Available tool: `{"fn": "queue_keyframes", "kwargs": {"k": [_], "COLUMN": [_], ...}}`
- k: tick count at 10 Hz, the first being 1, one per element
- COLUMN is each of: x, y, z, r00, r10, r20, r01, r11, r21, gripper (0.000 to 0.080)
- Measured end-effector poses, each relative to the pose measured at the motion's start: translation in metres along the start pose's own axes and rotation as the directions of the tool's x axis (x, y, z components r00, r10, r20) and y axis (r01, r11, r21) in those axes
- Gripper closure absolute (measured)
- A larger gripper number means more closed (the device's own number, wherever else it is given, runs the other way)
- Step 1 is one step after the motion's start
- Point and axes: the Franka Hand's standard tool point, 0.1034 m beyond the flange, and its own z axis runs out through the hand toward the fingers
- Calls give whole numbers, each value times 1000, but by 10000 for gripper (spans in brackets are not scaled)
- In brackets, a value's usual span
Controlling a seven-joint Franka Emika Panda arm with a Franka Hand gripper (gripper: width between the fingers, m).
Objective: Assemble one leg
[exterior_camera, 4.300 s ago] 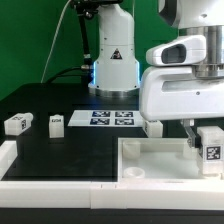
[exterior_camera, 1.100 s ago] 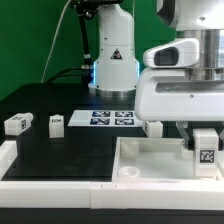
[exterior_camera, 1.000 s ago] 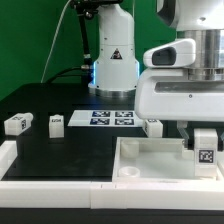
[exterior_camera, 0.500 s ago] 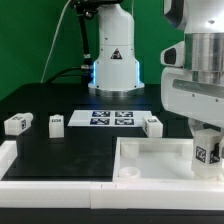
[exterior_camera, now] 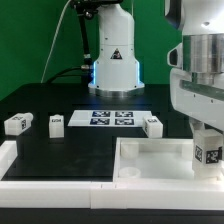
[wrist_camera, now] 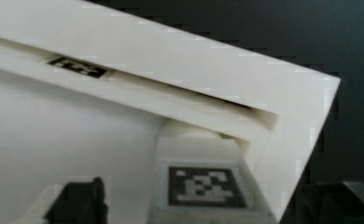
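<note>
Exterior view: the leg (exterior_camera: 207,152) stands upright in the tray (exterior_camera: 150,160) corner at the exterior view's right; three spare legs (exterior_camera: 18,124) wait on the black counter (exterior_camera: 70,145). Wrist view: pincer (wrist_camera: 205,195) fingers flank the chunky matte-white tagged post; contact unclear, grip state can't be told.

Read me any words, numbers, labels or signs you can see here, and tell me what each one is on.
No words or numbers can be read.
Black warning triangle on the robot base: symbol only, too small to read.
Square marker tags, patterns only, no text: on the marker board, the loose legs, and the leg at the end effector.
Tag on the tray: blurred.
</note>
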Motion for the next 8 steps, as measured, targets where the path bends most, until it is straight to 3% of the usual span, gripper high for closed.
{"fn": "queue_keyframes", "kwargs": {"k": [1,3,5,8], "x": [1,4,4,5], "y": [0,0,1,2], "z": [-1,-2,-1,-1], "r00": [995,925,768,468], "r10": [-96,-380,-641,-884], "r20": [-3,-4,-8,4], "r01": [96,380,641,883], "r11": [995,925,768,468], "r21": [1,-1,-14,-41], "gripper": [171,156,151,150]}}
